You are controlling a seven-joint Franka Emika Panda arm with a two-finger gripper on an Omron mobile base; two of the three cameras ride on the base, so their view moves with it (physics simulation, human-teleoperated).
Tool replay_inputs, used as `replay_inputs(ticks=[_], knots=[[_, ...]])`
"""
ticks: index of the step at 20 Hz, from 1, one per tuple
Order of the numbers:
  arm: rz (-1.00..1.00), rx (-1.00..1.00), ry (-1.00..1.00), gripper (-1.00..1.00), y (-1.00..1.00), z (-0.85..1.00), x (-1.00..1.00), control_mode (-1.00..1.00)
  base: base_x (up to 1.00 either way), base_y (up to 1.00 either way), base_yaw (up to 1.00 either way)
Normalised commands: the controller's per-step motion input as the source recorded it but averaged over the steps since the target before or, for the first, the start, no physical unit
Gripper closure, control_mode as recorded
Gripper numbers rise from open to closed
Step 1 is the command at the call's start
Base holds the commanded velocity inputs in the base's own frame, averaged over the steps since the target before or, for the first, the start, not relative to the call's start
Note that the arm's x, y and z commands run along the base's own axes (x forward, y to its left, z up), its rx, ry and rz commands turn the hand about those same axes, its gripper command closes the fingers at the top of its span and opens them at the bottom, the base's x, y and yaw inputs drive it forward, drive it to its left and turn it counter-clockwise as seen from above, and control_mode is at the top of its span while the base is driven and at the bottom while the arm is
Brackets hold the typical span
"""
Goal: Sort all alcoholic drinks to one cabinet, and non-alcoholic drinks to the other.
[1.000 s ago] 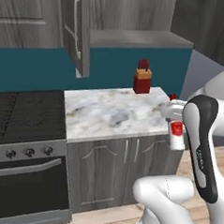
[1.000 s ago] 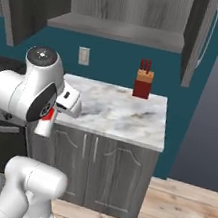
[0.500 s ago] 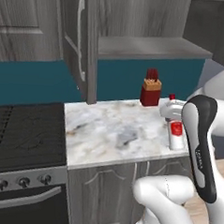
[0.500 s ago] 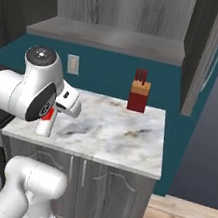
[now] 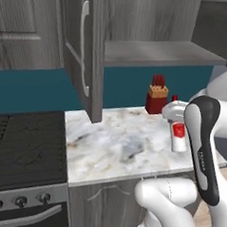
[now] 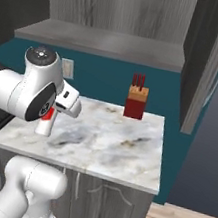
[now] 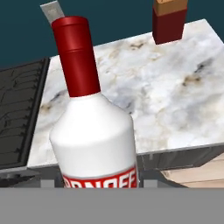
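The gripper [image 5: 178,120] carries a red-capped white bottle [image 7: 92,127] in front of the marble counter [image 6: 110,142], jaws partly closed on its body, though the contact itself seems hidden. To shelve it well, keep it upright, lift clear of the knife block [image 5: 156,97], and enter the open cabinet [image 5: 162,52] squarely past the door [image 5: 84,47].

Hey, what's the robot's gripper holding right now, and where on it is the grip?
The gripper holds the red-capped white bottle by its body at the red label, well below the neck.
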Motion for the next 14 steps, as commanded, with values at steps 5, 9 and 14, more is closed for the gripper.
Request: replay_inputs(ticks=[5,9,14], knots=[[0.00,0.00,0.00,1.00,0.00,0.00,0.00,1.00,0.65,-0.07,-0.02],[0.00,0.00,0.00,1.00,0.00,0.00,0.00,1.00,0.71,-0.06,-0.02],[0.00,0.00,0.00,1.00,0.00,0.00,0.00,1.00,0.64,-0.06,-0.01]])
